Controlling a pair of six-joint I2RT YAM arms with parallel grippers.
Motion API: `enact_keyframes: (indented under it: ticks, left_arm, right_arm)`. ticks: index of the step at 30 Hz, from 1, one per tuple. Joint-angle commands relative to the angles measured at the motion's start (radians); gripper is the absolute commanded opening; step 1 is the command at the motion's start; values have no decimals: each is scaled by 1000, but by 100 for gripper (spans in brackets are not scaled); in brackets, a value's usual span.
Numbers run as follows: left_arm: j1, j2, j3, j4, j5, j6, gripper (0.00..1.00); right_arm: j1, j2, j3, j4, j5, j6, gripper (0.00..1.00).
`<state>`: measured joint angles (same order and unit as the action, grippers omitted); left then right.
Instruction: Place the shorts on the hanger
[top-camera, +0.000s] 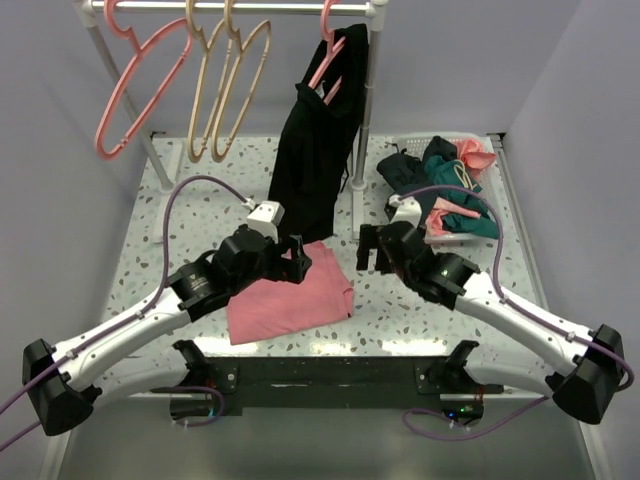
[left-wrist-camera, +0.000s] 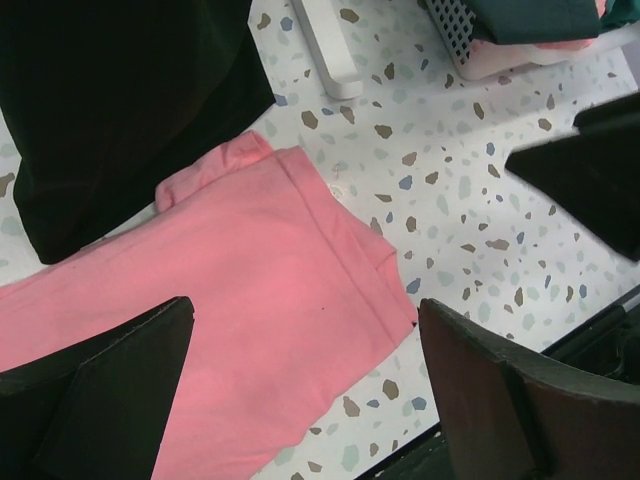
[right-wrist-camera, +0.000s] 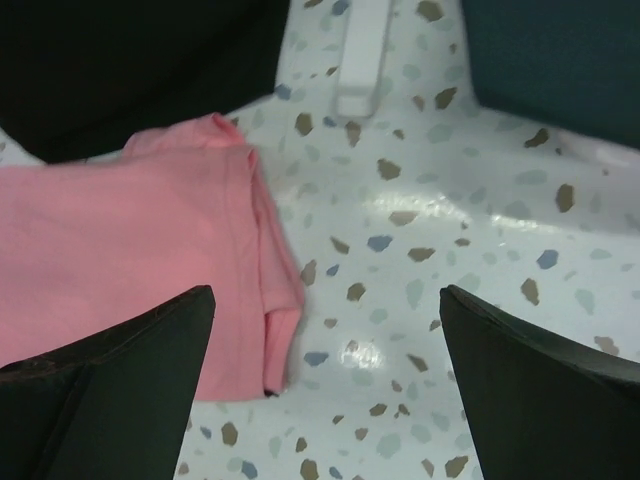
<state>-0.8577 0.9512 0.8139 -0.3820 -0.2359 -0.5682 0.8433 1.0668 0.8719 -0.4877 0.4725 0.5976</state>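
Speckled tabletop (top-camera: 200, 215) beneath left pincer (top-camera: 298, 258) and right pincer (top-camera: 368, 250), both low, inward-angled, agape, empty.

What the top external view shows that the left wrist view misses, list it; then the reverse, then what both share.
Only the top external: the two thin tan hangers and the pink hangers on the metal rail. Only the left wrist: the white basket's mesh wall and, up close, the stitched hem of the flat pink cloth. Both: that pink cloth, the long black garment, the speckled table, and the open left gripper above the cloth.
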Motion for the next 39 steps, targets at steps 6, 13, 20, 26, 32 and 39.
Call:
enact_keyframes:
  ticks: [6, 13, 20, 26, 32, 39]
  left_arm:
    - [3, 40, 102, -6, 67, 73, 100]
    - [3, 29, 137, -38, 92, 106, 100]
    - [2, 26, 143, -38, 112, 117, 100]
    - [2, 26, 131, -37, 107, 122, 100]
    - [3, 32, 128, -37, 115, 133, 100]
    - [3, 49, 136, -31, 129, 137, 100]
  right_arm:
    - [-459, 217, 324, 23, -152, -104, 98]
    - [-628, 404, 501, -20, -55, -145, 94]
    - [-664, 510, 630, -55, -155, -186, 84]
    - [-592, 498, 576, -61, -106, -206, 81]
    - [-648, 508, 582, -45, -20, -245, 81]
    - [-701, 645, 725, -81, 8, -262, 80]
